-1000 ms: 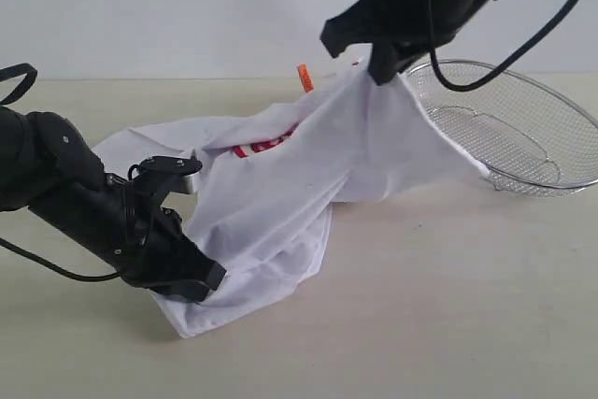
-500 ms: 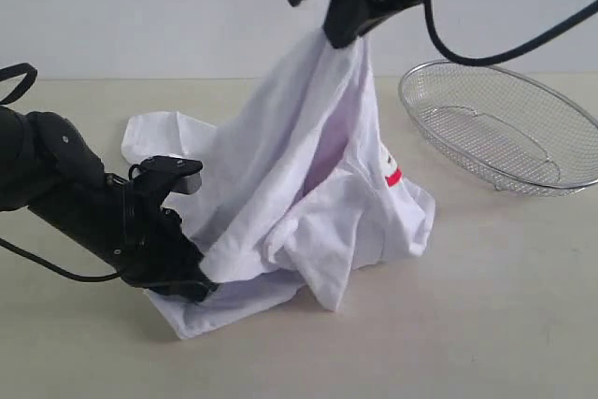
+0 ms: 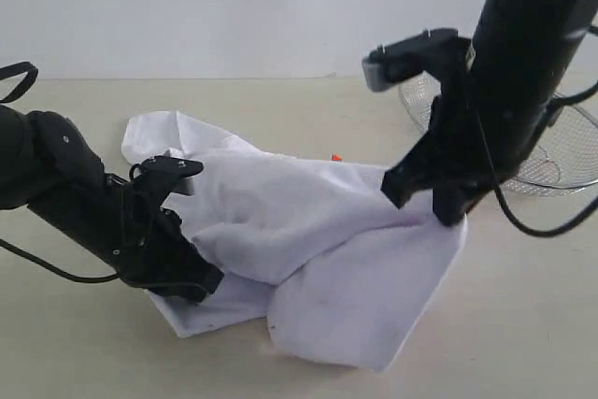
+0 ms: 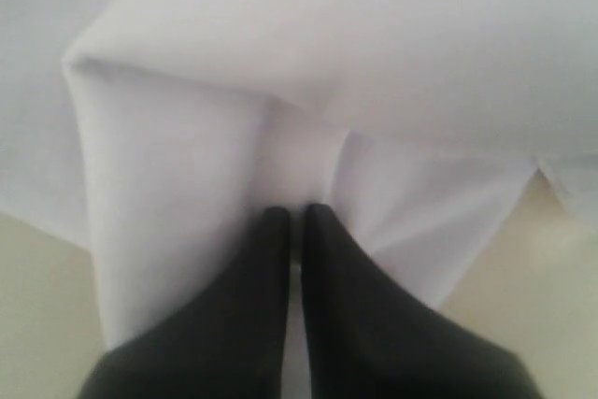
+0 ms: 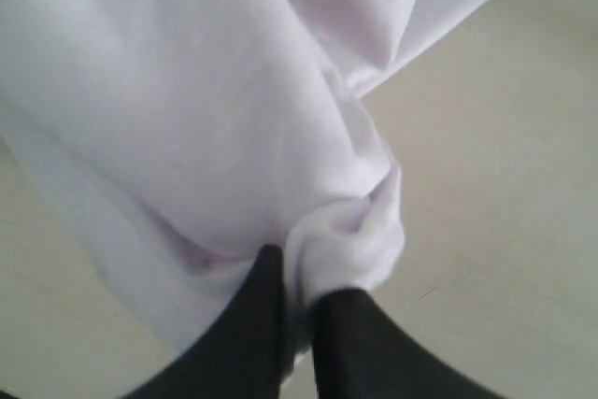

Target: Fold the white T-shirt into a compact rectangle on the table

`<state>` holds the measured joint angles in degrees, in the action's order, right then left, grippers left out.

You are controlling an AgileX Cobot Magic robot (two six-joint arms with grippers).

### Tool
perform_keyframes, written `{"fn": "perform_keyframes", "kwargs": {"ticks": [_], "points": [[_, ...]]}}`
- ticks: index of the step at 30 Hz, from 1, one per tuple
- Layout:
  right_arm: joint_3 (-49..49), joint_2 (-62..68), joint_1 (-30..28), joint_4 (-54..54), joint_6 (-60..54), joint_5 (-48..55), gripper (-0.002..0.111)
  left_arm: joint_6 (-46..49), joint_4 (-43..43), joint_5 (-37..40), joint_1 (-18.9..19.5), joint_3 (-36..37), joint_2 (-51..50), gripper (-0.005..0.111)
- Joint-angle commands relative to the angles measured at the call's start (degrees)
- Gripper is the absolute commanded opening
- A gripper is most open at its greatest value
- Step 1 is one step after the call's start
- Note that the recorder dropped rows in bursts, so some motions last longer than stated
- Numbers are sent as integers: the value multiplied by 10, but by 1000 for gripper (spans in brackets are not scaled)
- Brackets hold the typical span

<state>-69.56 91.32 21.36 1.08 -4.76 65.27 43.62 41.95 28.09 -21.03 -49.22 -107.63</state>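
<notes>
The white T-shirt (image 3: 308,240) lies crumpled on the table (image 3: 523,324), one layer thrown over another, and its red lettering is hidden. A small orange tag (image 3: 335,157) peeks out at the far edge. My left gripper (image 3: 207,283) is low at the shirt's near-left edge, shut on the cloth; the left wrist view shows its fingertips (image 4: 295,214) pinching white fabric (image 4: 280,91). My right gripper (image 3: 422,205) is above the table at the shirt's right edge, shut on a bunched fold (image 5: 350,235) between its fingers (image 5: 304,273).
A silver wire-mesh basket (image 3: 572,161) stands at the back right, partly behind the right arm. Bare tabletop (image 5: 486,184) stretches in front of and to the right of the shirt. A plain pale wall backs the scene.
The right gripper came down from high above to a lower height on the right, pulling the lifted shirt over itself. The lettering went out of sight. The left arm stayed put.
</notes>
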Motion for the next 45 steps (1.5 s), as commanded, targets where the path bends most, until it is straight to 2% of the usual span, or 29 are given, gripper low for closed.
{"fn": "perform_keyframes", "kwargs": {"ticks": [1,4,6,8,19,25,27,28,30,33,36,41,45], "points": [[44,1,-3,13,-35,3,23,3,-18,13,-1,1,2,5],[49,1,-3,13,-32,1,59,3,-28,20,-1,0,14,5],[49,0,-3,13,-9,-4,79,3,-31,23,-1,0,33,5],[49,0,-3,5,7,-7,88,3,-36,22,-1,-1,56,5],[49,-5,-3,-140,43,47,86,-2,-36,46,-1,-1,136,5],[48,-25,-3,-152,31,47,86,-11,-39,49,-1,-1,135,5],[41,-31,-3,-152,33,35,81,-18,-44,49,-1,-1,135,5],[35,-32,-3,-152,33,22,73,-19,-50,49,-1,-1,135,5],[23,-34,-3,-157,40,2,49,-36,-62,51,-1,-1,135,5],[14,-34,-3,-220,103,-53,0,-54,-64,59,-1,-1,135,5],[14,-33,-3,-326,184,-95,4,-53,-38,75,-3,-1,135,5],[16,-32,-3,-330,183,-168,4,-50,-27,24,-23,-1,127,5],[17,-12,-3,-330,177,-216,4,-49,-14,17,-30,-1,92,5]]}}
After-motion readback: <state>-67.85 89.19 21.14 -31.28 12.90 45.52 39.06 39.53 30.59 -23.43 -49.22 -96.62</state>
